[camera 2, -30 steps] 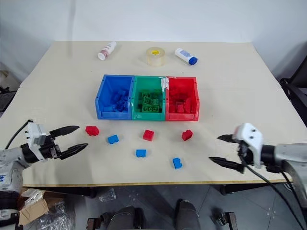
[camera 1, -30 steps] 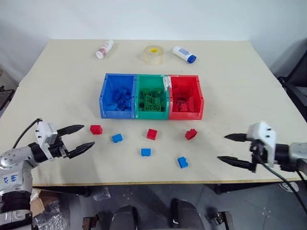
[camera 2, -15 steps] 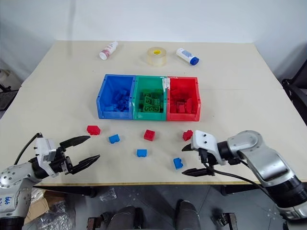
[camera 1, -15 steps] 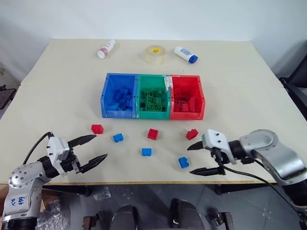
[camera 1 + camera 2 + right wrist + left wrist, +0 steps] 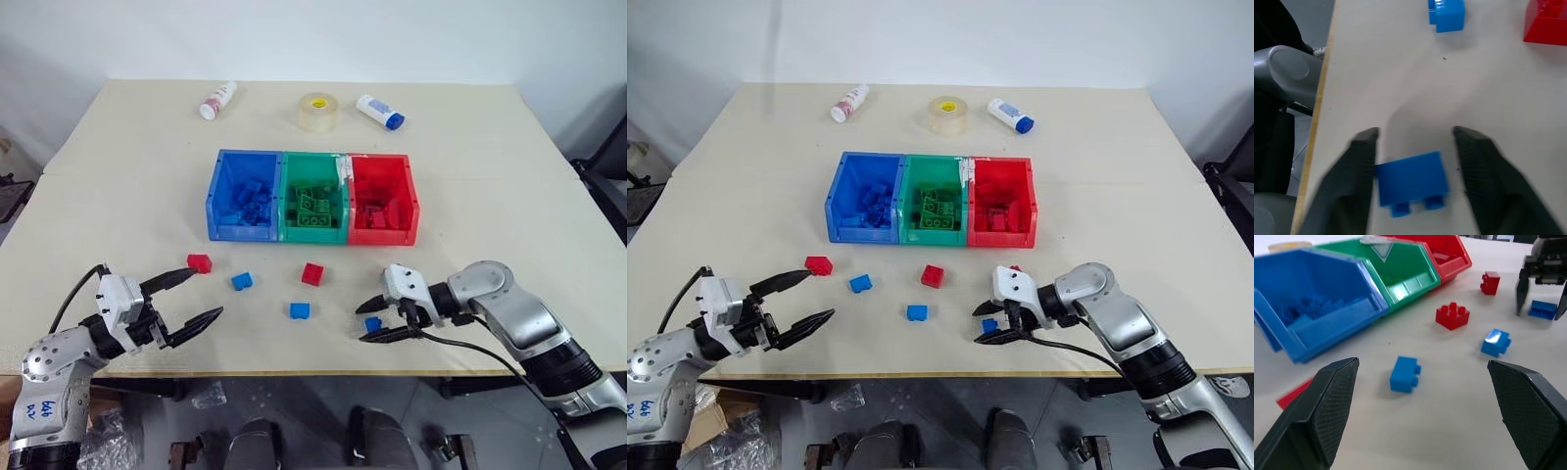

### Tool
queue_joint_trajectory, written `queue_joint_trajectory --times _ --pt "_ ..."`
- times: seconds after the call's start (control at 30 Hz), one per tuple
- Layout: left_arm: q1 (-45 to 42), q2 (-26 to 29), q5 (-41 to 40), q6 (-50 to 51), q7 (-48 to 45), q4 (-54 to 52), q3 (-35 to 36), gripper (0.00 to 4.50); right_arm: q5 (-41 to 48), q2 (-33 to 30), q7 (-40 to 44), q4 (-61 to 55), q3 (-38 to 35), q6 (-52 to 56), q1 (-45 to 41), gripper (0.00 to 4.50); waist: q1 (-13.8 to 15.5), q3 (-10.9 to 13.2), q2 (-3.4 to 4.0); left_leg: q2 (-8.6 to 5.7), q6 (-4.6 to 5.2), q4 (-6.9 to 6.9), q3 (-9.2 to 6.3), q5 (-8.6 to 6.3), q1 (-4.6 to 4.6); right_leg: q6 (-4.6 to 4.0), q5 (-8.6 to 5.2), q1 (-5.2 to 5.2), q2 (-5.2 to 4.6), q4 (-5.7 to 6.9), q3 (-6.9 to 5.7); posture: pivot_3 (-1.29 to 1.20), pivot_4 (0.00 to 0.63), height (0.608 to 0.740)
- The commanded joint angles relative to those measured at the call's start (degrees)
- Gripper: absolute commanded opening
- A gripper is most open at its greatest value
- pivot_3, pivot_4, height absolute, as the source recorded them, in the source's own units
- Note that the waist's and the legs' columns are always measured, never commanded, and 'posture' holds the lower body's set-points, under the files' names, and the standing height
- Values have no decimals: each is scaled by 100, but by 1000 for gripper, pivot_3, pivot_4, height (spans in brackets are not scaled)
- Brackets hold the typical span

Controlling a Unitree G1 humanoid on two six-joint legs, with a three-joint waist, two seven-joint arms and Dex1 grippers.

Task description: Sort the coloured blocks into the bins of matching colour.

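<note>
The bins stand joined in a row mid-table: blue [image 5: 242,201], green [image 5: 313,204], red [image 5: 383,204], each holding several blocks. Loose blocks lie in front of them: a red one [image 5: 199,262], a blue one [image 5: 241,281], a red one [image 5: 313,273], a blue one [image 5: 299,310] and a red one [image 5: 1490,282]. My right gripper [image 5: 362,324] is closing on another blue block [image 5: 1410,181], which rests on the table near the front edge with one finger on either side. My left gripper [image 5: 208,295] hovers open at the front left, nothing between its fingers.
A clear tape roll [image 5: 315,111] and two small white bottles [image 5: 216,99] [image 5: 377,110] sit at the back of the table [image 5: 509,196]. The table's front edge runs just below both grippers.
My right gripper has swung left along the front of the table to the blue block and is closing around it. My left gripper has drifted a little to the right, still open.
</note>
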Motion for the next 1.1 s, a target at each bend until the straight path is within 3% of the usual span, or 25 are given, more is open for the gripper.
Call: queue_joint_trajectory --times 0.03,0.37,0.6,0.77,1.1 --pt "-101 -28 -41 -103 -19 83 -58 4500 -8 10 -99 -110 -133 -24 112 1407 0 0 0 0 0 0 0 0 0 0 0 0 0 0 0 0 150 740" --pt "-640 -47 37 -236 -156 614 -358 4500 282 289 -639 -495 -664 243 -27 1414 -8 0 0 0 -1 0 1 0 -2 0 0 -2 1 0 0 0 150 740" --pt "-921 -92 88 -340 -214 885 -538 4500 559 1014 -1425 -351 -1166 485 -884 1414 -7 1 1 0 -1 0 1 0 -2 0 0 -3 2 2 0 0 150 740" --pt "-1023 -167 107 -372 -207 917 -651 4500 288 1897 -1912 796 -1056 57 -1913 1414 -25 1 1 0 -2 -2 3 0 -3 0 0 -6 3 5 1 0 150 740" --pt "-1039 -337 153 -412 -42 763 -773 4500 -530 3874 -2874 4744 -1074 -2143 -4073 1414 -181 3 6 1 -6 -10 14 4 -5 0 0 -18 4 14 4 0 150 740"
